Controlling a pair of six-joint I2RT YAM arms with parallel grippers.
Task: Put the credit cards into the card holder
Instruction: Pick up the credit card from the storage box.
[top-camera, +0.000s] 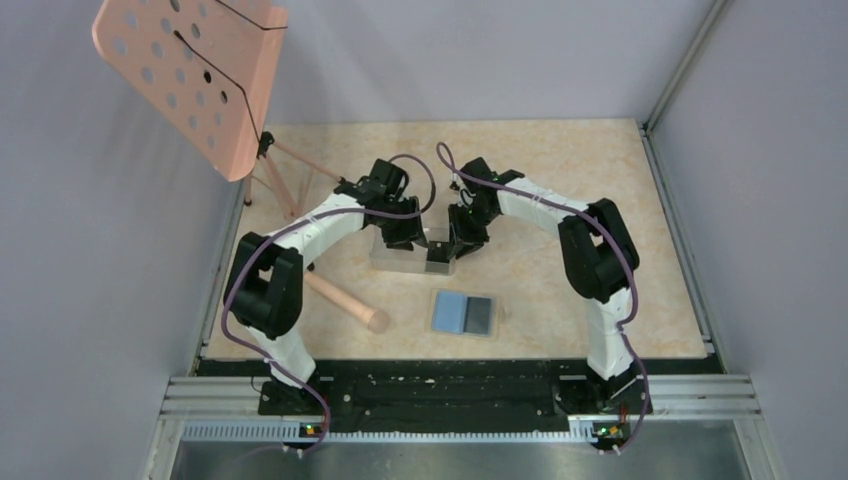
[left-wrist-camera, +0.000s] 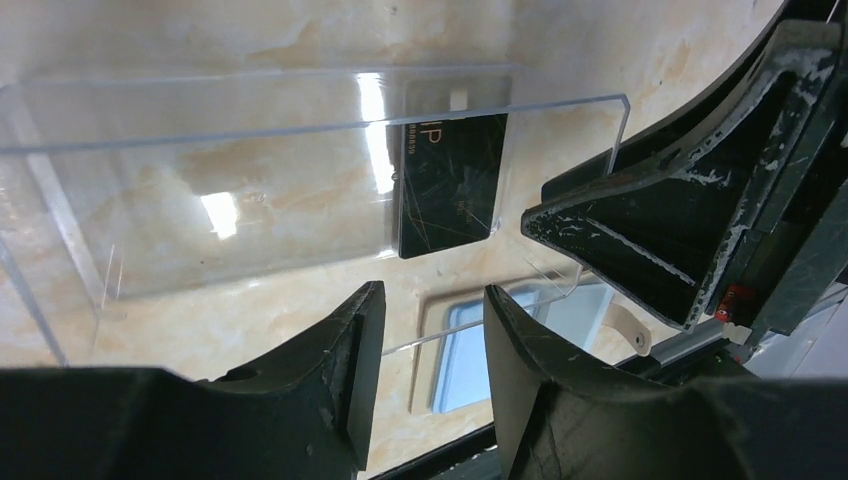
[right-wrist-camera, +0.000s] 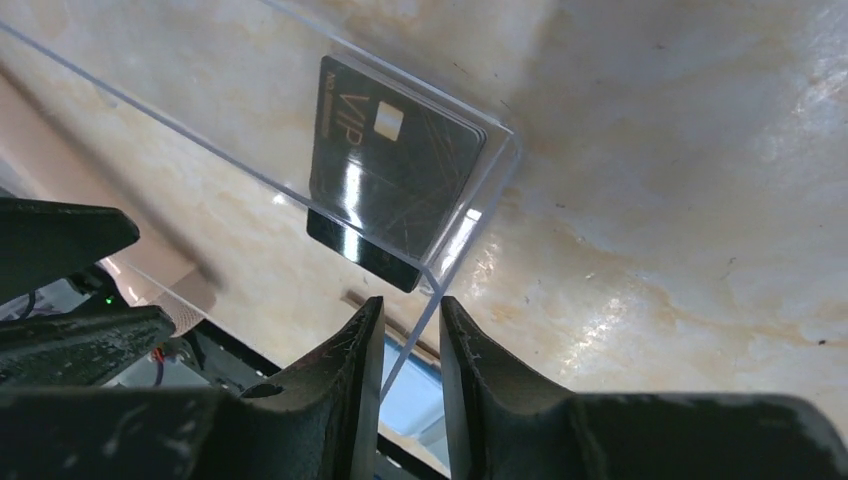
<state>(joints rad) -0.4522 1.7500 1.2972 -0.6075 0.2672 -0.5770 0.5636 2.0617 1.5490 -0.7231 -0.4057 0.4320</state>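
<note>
**Top view.** We see the box (top-camera: 395, 258), clear and oblong, lying in the middle of the tabletop (top-camera: 560, 180). The left tool (top-camera: 408, 238) and the right tool (top-camera: 452, 245) both hang over it, the left nearer its middle and the right at its right end. From here we cannot tell how wide either stands. The holder (top-camera: 465, 313) lies open and flat nearer the arm bases, apart from the box. Its left half is blue-grey and its right half darker. A pink perforated stand (top-camera: 190, 70) rises at the far left.

**Left wrist view.** We look down through the box's clear walls. The cards (left-wrist-camera: 450, 185), black with gold "VIP" lettering, lie flat on the box's floor at one end. We cannot tell how many are stacked. The left tool's jaws stand moderately apart with nothing between them; only tabletop, a strip of the blue holder and an edge of the box's clear wall show through the gap. The right tool appears at the right, above the box's end.

**Right wrist view.** The cards sit in the box's corner, close to its end wall, and a second dark edge shows below the top card. The right tool's jaws stand narrow, with a slim gap between them. The box's clear wall edge runs into that gap, but we cannot tell whether the jaws press on it.
</note>
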